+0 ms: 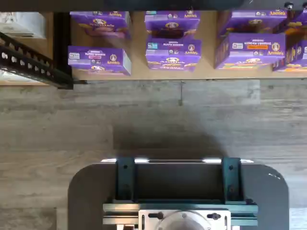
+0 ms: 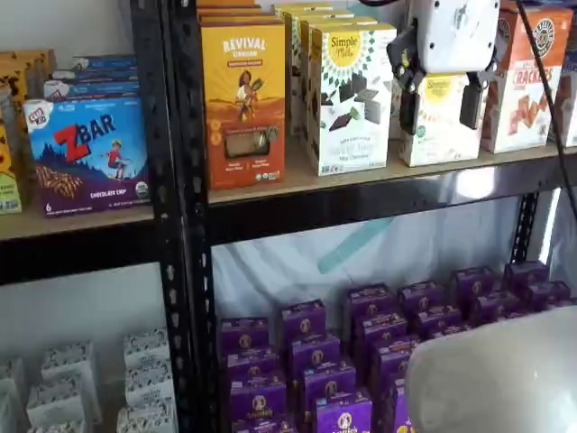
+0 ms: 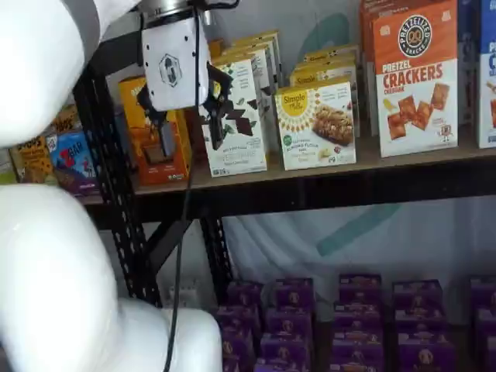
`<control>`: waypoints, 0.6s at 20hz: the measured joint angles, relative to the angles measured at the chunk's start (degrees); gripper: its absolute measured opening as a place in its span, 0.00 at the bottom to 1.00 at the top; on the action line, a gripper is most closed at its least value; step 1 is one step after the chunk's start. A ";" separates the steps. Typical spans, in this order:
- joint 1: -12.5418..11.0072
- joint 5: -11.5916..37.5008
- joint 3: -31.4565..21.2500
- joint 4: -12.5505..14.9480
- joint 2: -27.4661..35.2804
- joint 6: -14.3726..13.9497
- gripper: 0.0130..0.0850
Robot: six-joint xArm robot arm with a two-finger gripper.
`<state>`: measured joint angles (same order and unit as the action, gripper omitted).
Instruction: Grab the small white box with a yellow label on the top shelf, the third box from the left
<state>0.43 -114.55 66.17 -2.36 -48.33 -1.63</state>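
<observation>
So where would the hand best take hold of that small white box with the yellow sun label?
Probably from the front, one finger on each narrow side. The small white box stands upright at the front edge of the top shelf, face outward. Gaps show between it and the chocolate carton and cracker carton, seemingly leaving room for the open hand.

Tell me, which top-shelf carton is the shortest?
The small white box with the round yellow label; the chocolate carton and cracker carton beside it stand taller.
</observation>
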 joint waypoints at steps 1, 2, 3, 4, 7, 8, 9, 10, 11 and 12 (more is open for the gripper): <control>-0.75 -0.33 0.14 -0.84 0.17 0.36 1.00; -1.65 -0.57 0.23 -1.79 0.30 0.76 1.00; -1.89 -0.62 0.24 -2.14 0.33 0.91 1.00; -1.86 -0.66 0.24 -2.15 0.38 0.90 1.00; -1.15 -0.25 -0.08 -1.21 0.34 0.68 1.00; -0.76 0.26 -0.37 -0.52 0.17 0.59 1.00; -0.26 1.42 -1.00 0.54 -0.27 0.54 1.00; -0.16 2.47 -1.56 1.31 -0.60 0.71 1.00; -0.45 3.87 -2.25 2.08 -0.83 1.25 1.00; -0.93 4.90 -2.73 2.54 -0.85 1.83 1.00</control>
<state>-0.50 -109.64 63.44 0.18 -49.18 0.20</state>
